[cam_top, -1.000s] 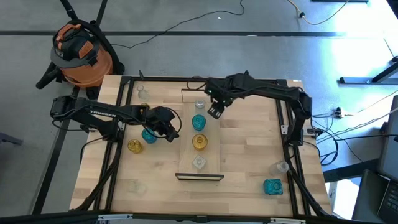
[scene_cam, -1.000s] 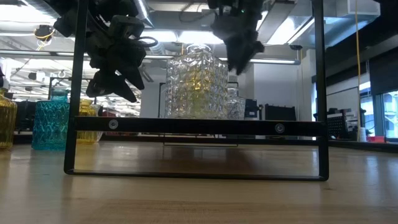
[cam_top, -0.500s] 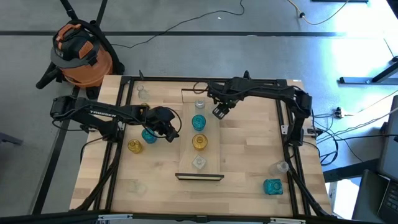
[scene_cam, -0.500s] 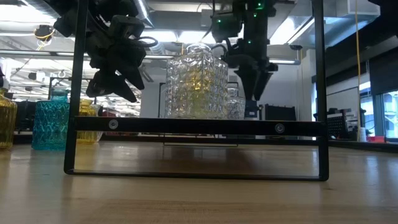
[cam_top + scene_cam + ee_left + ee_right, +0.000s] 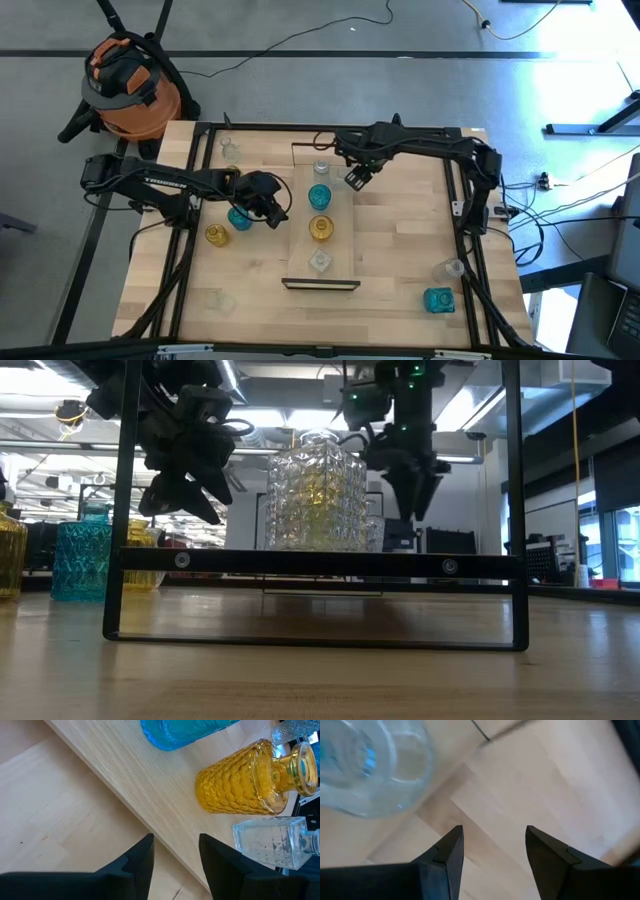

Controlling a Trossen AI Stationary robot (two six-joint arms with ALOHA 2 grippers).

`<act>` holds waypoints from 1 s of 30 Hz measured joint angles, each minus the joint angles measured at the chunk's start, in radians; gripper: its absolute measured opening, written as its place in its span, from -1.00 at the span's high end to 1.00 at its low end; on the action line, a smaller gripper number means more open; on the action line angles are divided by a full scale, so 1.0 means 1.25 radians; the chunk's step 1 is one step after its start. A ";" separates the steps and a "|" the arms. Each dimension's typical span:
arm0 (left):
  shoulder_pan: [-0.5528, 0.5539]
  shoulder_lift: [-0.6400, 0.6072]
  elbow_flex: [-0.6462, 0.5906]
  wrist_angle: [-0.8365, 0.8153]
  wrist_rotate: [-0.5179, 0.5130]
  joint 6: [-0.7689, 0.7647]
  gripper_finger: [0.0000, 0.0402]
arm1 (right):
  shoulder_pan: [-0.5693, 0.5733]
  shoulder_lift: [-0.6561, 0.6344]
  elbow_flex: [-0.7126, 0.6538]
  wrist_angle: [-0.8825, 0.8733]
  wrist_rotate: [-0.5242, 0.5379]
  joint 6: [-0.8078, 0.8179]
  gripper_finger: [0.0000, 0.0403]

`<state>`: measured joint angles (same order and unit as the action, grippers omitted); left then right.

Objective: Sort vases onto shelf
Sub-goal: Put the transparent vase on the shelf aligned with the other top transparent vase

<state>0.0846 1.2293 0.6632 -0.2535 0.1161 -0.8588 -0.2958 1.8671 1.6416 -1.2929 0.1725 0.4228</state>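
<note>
Vases stand 4 in a row on the shelf [image 5: 345, 240] at table centre: clear [image 5: 321, 169], blue [image 5: 319, 195], yellow [image 5: 320, 228], clear [image 5: 319, 261]. Right gripper [image 5: 355, 179], fingers apart and empty, hangs at the row's 2 o'clock. Left gripper [image 5: 277, 212], also spread empty, reaches in level at 9 o'clock, beside another blue vase [image 5: 240, 216].

I see bright overhead light | glare on floor [image 5: 560, 80] upper right | low view backlit, arms silhouetted | clear vase [image 5: 370, 765] blurred in right wrist view
</note>
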 joint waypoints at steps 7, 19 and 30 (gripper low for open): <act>0.030 -0.094 0.047 -0.044 -0.041 0.008 0.26 | 0.002 -0.038 0.032 -0.082 0.019 0.020 0.13; 0.154 -0.202 0.354 -0.795 -0.400 0.129 0.34 | 0.001 -0.169 0.032 -0.069 0.037 0.036 0.13; 0.646 -0.155 0.326 -0.662 -0.283 0.441 0.34 | 0.002 -0.172 0.031 -0.026 0.000 0.036 0.13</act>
<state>0.8925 1.0356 1.0706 -1.0815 -0.2376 -0.3071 -0.2939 1.6527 1.6802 -1.3254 0.1730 0.4675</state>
